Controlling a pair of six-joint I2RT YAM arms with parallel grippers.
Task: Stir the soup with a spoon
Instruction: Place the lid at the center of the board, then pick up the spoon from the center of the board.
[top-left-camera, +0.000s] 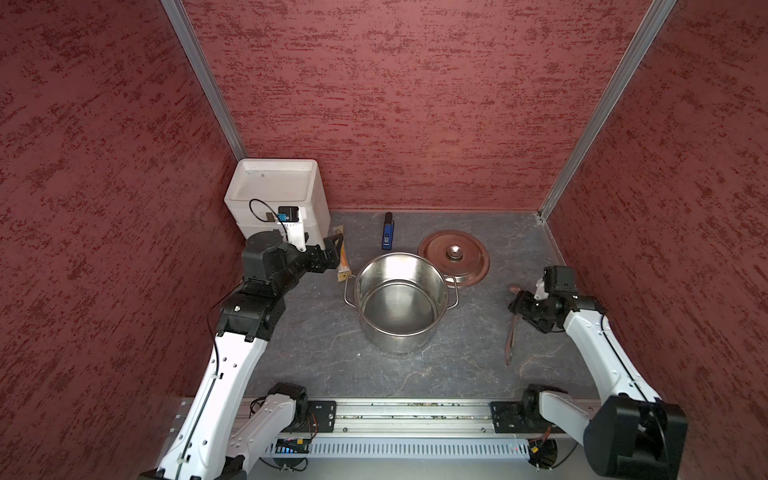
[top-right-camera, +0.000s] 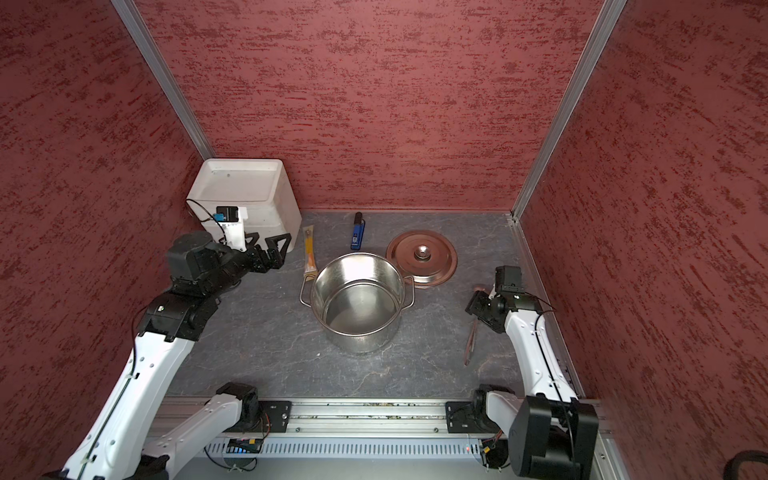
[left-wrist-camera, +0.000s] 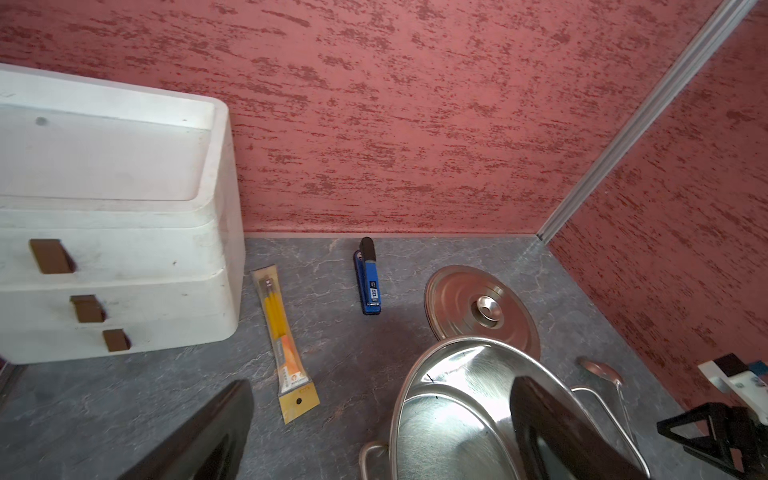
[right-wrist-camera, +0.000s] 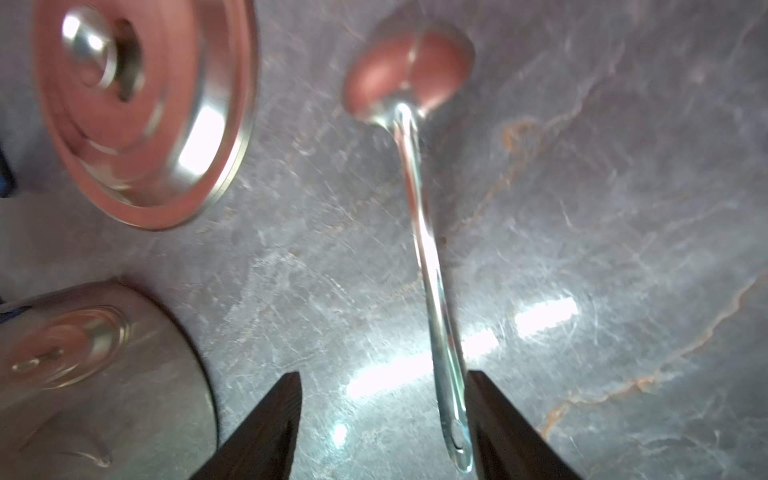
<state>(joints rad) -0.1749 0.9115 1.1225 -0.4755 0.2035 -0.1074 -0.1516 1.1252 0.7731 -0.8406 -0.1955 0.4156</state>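
**Top views.** In both top views the steel pot (top-left-camera: 400, 272) stood upright at mid-table, uncovered, with nothing visible inside. Its lid (top-left-camera: 436, 266) lay flat just behind it, toward the right arm's side. The ladle (top-left-camera: 510, 340) lay on the grey table (top-left-camera: 324, 357), well apart from the pot on that same side, bowl toward the back wall. The right gripper (top-left-camera: 517, 307) sat low over the upper handle. The left gripper (top-right-camera: 269, 247) hung beside the white box (top-right-camera: 249, 187), fingers spread, carrying nothing.

**Left wrist view.** The left gripper's jaws stood wide apart and empty above the pot (left-wrist-camera: 457, 399) rim. An orange packet (left-wrist-camera: 282, 336) and a blue gadget (left-wrist-camera: 368, 282) lay on the table beyond. The ladle bowl (left-wrist-camera: 600, 370) showed past the pot.

**Right wrist view.** The picture was blurred. The right gripper (right-wrist-camera: 382, 376) was unclenched, and the ladle handle (right-wrist-camera: 424, 232) ran between its fingers, close against one of them. Contact could not be determined. No grasp was evident.
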